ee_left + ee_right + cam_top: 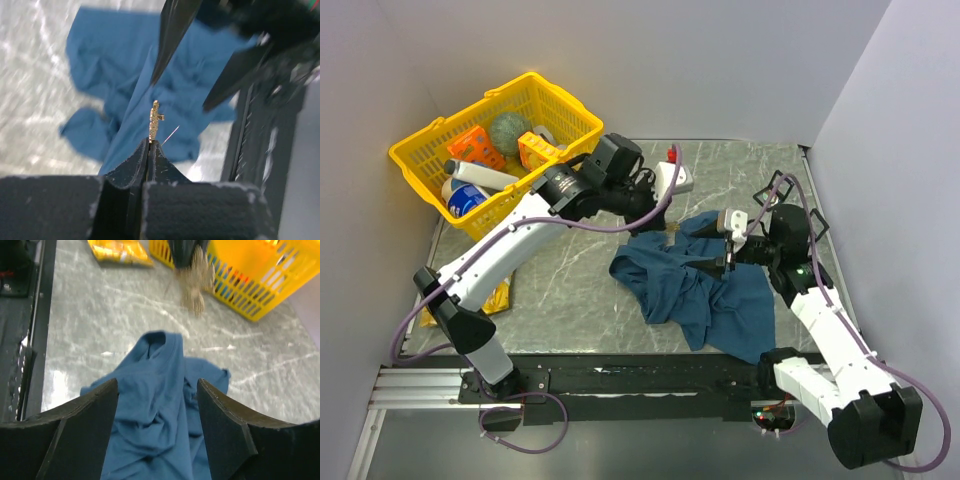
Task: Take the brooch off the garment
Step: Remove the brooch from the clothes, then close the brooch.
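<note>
The dark blue garment lies crumpled on the table right of centre; it also shows in the left wrist view and the right wrist view. My left gripper is shut on a small gold brooch, whose thin pin sticks out free. The brooch hangs above the cloth, apart from it; it shows blurred in the right wrist view. In the top view the left gripper is over the garment's far edge. My right gripper is open and empty, well above the garment.
A yellow basket with several items stands at the back left, also in the right wrist view. A white part with a red piece sits on the left arm's wrist. A yellow packet lies at the left, by the left arm.
</note>
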Robot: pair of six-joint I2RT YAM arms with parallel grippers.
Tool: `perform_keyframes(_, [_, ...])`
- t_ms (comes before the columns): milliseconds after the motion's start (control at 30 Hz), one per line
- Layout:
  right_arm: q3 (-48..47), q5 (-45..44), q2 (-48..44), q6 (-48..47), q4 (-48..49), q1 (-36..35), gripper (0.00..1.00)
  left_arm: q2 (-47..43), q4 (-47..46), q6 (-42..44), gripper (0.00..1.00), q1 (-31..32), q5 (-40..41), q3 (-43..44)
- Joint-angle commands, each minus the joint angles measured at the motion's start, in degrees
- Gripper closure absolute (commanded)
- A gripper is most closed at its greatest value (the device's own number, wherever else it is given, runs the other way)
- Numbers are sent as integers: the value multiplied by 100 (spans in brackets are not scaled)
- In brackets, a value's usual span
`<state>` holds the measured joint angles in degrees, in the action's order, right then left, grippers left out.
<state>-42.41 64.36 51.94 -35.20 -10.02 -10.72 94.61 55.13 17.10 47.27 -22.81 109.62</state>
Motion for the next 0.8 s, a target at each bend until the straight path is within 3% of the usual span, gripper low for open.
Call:
perform_keyframes(0, [145,375,105,1241,1866,35,28,-39,-1738,-830,99,-209,-1216,-344])
perform_keyframes(133, [541,674,307,3119,3764,140,28,-65,-2524,-1507,99,-306,-1752,-889])
perform_keyframes(233, [629,553,386,3755,4498,184,29,128,-2499,-1675,99,-315,-1876,-846])
perform_keyframes(567, [1121,174,273,4267,5643,307,35,-21,-3456,-2685,99,-472,-2394,-1593])
perform_keyframes(767, [1034,481,44,3408,4609,465,38,-127,-3764,-2993,99,-675,-2729,-1778])
